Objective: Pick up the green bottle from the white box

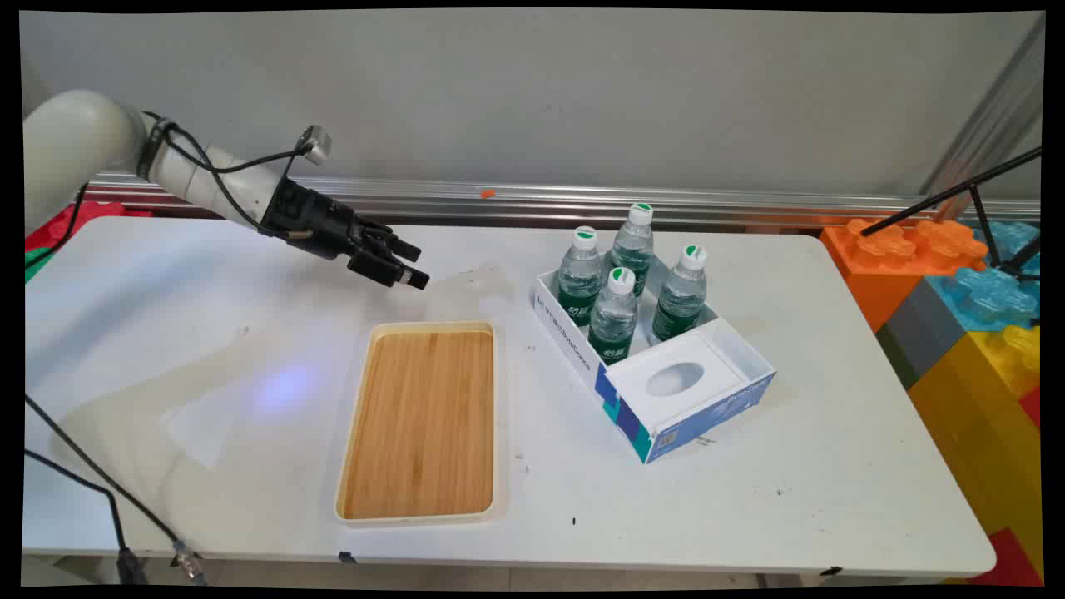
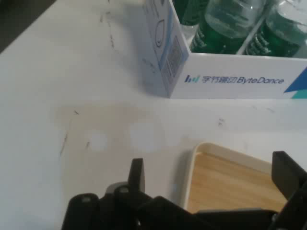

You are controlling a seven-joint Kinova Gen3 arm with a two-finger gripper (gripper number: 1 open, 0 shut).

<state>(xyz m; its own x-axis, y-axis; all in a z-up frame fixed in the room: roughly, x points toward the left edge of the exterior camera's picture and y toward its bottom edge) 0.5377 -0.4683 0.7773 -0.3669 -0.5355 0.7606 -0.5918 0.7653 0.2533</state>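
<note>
My black gripper [image 1: 409,268] hangs open and empty above the white table [image 1: 208,333], just beyond the far short edge of a wooden tray [image 1: 433,327] with a cream rim. To its right stands a white and blue carton [image 1: 574,345] holding several green-labelled water bottles [image 1: 614,320], with an oval hole in its near lid. In the hand view the gripper [image 2: 211,179] spreads its fingers [image 2: 136,175] over the tray's corner [image 2: 192,160]. The carton [image 2: 230,81], lettered ByteDance, and its bottles [image 2: 220,28] lie ahead of it.
Large orange, blue, grey and yellow toy blocks [image 1: 957,283] are stacked past the table's right edge, with a black stand rod [image 1: 957,191] over them. Black cables [image 1: 83,474] hang at the front left. A metal rail [image 1: 582,204] runs along the wall.
</note>
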